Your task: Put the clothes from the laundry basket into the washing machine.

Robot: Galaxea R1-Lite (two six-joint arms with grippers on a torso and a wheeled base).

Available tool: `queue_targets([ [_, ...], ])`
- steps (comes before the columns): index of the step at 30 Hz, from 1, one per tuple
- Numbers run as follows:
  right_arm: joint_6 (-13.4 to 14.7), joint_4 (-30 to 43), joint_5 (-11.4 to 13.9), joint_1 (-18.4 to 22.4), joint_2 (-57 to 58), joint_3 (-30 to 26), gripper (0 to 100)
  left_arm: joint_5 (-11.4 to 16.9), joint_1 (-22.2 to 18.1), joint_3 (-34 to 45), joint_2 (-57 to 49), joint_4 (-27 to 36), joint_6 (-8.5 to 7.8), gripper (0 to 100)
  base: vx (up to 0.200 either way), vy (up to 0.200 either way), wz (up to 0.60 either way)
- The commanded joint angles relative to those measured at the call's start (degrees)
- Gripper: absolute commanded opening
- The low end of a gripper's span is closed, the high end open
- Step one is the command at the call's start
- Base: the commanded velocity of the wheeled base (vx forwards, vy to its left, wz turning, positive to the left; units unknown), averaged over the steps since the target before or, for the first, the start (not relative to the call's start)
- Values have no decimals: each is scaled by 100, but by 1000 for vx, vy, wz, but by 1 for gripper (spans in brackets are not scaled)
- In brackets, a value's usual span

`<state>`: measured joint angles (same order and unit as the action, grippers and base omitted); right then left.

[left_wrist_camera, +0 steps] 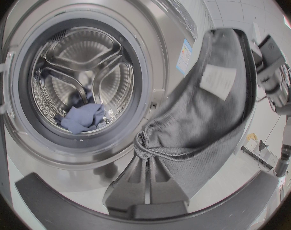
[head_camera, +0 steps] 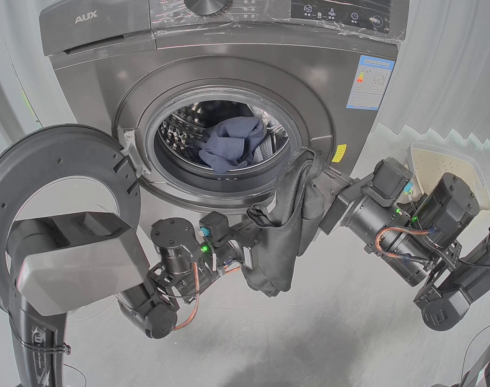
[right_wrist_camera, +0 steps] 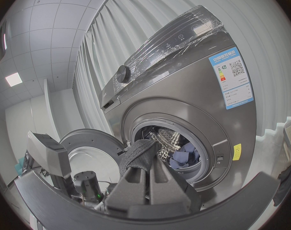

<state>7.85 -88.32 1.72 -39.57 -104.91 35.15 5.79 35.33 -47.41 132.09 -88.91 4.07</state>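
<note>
Dark garment (head_camera: pixel 282 227) hung between both grippers in front of the washer (head_camera: pixel 229 65), just below and to the right of the opening, not yet inside. Left gripper (left_wrist_camera: pixel 145 157) was pinched tight on a bunched edge low down. Right gripper (right_wrist_camera: pixel 150 158) was clamped on another edge higher up, close to the lower right of the opening's rim. Most of the cloth drooped loose under the two holds, above the floor (head_camera: pixel 336 323). Blue garment (head_camera: pixel 231 143) already lay low in the drum (head_camera: pixel 186 124), near the front lip. Door (head_camera: pixel 57 157) stood swung open on the robot's left. Basket (head_camera: pixel 444 162) sat to the right of the washer, behind the right arm; its contents couldn't be made out.

Judged step: lift and feed the dark garment through the opening.

Likely trouble from here:
- The slack hung lower than the rim, so a straight push could drag it against the washer front and leave it draped over the lip, not in the drum.
- Both holds looked like thin edge pinches. A snag on the rim or door latch could pull the fabric out, and it would drop to the floor.
- Two arms entering one round opening leaves tight clearance, so either wrist could knock the rim.
- If only one gripper lets go early, the cloth swings and may trail outside.
- A tail left across the seal would block the door.
</note>
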Motion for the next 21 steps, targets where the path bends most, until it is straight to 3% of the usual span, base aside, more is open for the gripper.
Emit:
queue_targets([
  [1, -3, -1, -14, 55, -12, 1, 0, -17, -219, 390, -834, 5, 23, 0, 0, 0, 0],
  [9, 15, -1, -40, 72, -64, 36, 0, -96, -580, 1304, -2117, 5, 85, 0, 0, 0, 0],
  [13, 85, -1, -172, 20, -56, 36, 0, -87, -597, 1893, -2565, 5, 50, 0, 0, 0, 0],
  [21, 94, -1, -181, 2, -64, 10, 0, -60, -659, 2614, -3365, 14, 59, 0, 0, 0, 0],
])
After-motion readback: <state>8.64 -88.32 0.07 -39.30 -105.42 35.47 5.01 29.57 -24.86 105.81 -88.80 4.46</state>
